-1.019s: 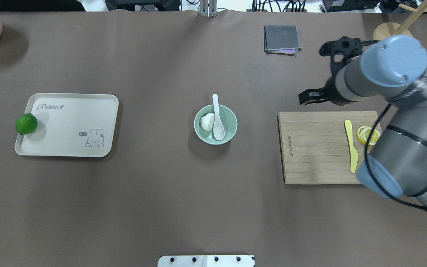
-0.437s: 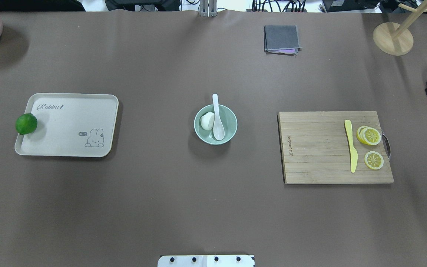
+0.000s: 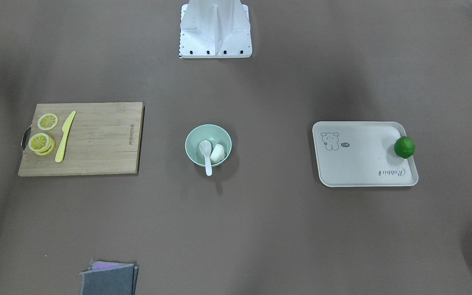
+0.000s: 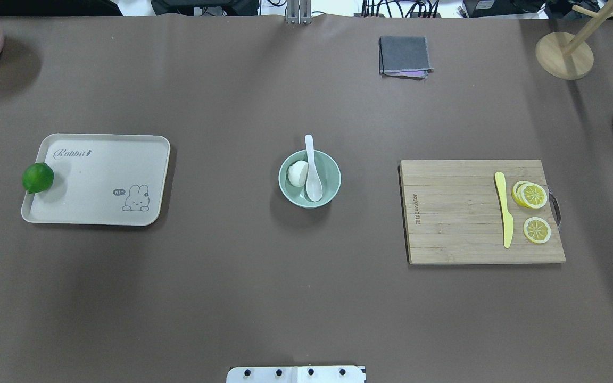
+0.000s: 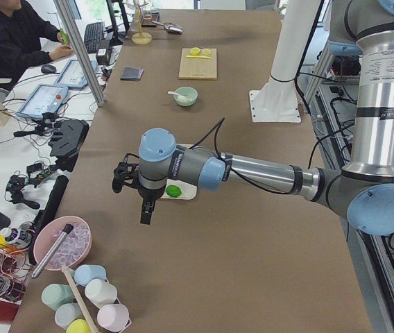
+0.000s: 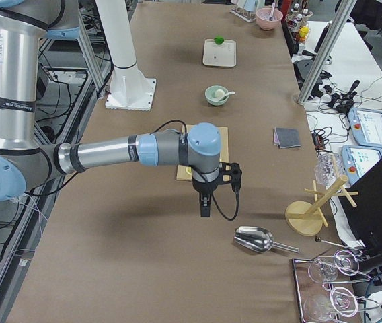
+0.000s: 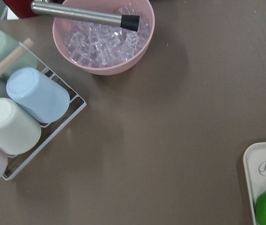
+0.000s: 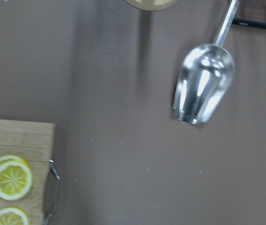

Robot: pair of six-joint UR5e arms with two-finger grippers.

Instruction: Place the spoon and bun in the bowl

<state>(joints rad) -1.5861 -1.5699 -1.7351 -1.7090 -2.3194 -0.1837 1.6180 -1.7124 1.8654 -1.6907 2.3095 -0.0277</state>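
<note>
Front-facing: bowl (image 3: pixel 194 136) mid-table, between cutting board (image 3: pixel 96 139) and tray (image 3: pixel 355 164). Spoon (image 3: pixel 206 153) in bowl, scoop down, handle over near rim. Bun (image 3: pixel 218 153) in bowl, touching spoon.
Overhead: bun left of spoon. Lime (image 4: pixel 38 177) on tray's left edge.
Exterior left: left gripper (image 5: pixel 146 216) hangs above table left of tray; clenched or released, cannot tell.
Exterior right: right gripper (image 6: pixel 204 208) hangs beyond board's right end, near metal scoop (image 6: pixel 255 239); cannot tell either.
</note>
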